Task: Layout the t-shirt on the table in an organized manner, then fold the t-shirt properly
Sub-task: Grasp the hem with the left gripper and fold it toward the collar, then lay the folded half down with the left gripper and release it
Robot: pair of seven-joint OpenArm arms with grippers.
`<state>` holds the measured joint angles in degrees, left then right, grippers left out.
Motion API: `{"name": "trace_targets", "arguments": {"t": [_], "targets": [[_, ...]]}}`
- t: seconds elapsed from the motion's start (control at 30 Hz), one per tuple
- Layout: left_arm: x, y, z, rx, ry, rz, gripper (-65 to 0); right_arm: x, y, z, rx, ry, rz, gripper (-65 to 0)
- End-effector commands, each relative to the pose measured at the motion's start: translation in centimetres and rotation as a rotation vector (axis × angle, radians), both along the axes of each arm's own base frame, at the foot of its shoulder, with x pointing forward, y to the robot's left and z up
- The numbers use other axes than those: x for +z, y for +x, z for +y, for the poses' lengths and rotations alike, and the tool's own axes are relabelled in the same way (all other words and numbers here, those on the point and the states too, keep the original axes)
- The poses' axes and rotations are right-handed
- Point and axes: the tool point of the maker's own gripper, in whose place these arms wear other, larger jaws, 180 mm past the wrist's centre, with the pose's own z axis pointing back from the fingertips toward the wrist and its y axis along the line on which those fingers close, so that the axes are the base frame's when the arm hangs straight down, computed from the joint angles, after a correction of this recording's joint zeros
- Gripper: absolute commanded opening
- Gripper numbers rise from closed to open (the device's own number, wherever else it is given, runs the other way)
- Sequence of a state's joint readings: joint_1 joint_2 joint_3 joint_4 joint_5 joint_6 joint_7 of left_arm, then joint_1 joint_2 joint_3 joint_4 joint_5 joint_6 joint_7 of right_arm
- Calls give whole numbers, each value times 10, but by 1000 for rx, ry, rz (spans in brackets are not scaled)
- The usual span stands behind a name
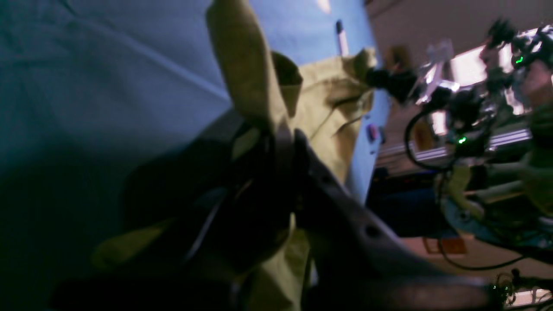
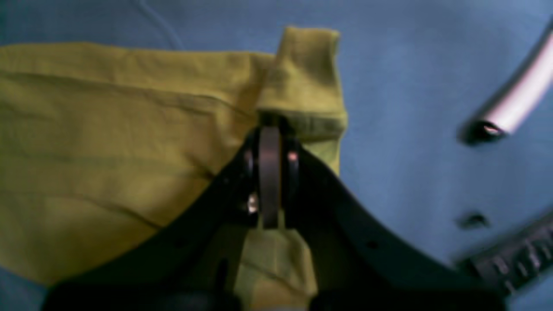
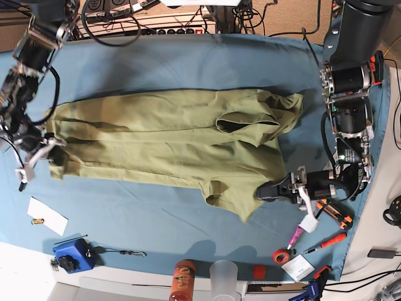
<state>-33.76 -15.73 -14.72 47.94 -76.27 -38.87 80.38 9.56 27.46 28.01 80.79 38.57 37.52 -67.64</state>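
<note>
**Both my grippers pinch the green shirt at opposite ends**

I have the t-shirt (image 3: pixel 169 135) stretched lengthwise across the table (image 3: pixel 188 63), its held side lifted well off the blue cloth with creases running along its length. My left gripper (image 3: pixel 262 192), at the right of the base view, is closed on the shirt's sleeve by the near edge of the garment; from the left wrist camera a strip of olive cloth (image 1: pixel 246 65) rises out of the closed jaws, though the picture is dark and blurred. My right gripper (image 3: pixel 53 153), at the left of the base view, is clamped on the shirt's other end; the right wrist camera shows its jaws (image 2: pixel 270 129) pressed together on a folded corner of the fabric, with a small flap standing up past the tips.

The collar end sits bunched toward the right side of the table, the near sleeve spread toward the front edge. Screwdrivers (image 3: pixel 335 216) and a roll of red tape (image 3: pixel 281 256) lie just beside my left arm. Along the front edge stand a clear cup (image 3: pixel 223 276), an orange bottle (image 3: pixel 183 279) and a blue box (image 3: pixel 70 254); a white card (image 3: pixel 47 216) lies near the left corner.
</note>
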Motion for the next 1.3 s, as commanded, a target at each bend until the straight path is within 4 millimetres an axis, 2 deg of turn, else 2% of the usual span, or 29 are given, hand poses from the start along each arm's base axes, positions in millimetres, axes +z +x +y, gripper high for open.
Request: {"name": "trace_targets", "arguments": {"t": [0.0,0.13,0.33,0.6,0.8,0.87,0.97,1.07,1.17,1.27], "targets": [[25,11,4,18,-38,-67,-650,21,2,-6,1,-16,-61,-650],[24,-2,2,16,-63,-83,-650,21,-21,-13,-14,-31,-60,-650],[12,-39,-2,-13,-7,-128,-650,17,-46,-18,-20,-17,-63,-650],[14,-95,-12,-91,226,-286,-650,14,-65,-14,-67,77,-61,-650],[8,-122,-10,-116,392,-333,-650,15,-68,-19,-99,87,-76,-650],[0,-128,-9,-120,409,-313,-650,11,-72,-19,-97,83,-44,-650],[-24,-137,-3,-112,467,-250,-650,1,-80,-22,-106,55,19,-650],[-45,-136,7,-46,504,-215,-650,-8,-85,-31,-137,17,37,-650],[-69,-138,19,-16,563,-166,-650,-25,-95,-45,-185,-14,70,-650],[-79,-140,22,-14,565,-131,-650,-46,-103,-51,-217,18,113,-650]]}}
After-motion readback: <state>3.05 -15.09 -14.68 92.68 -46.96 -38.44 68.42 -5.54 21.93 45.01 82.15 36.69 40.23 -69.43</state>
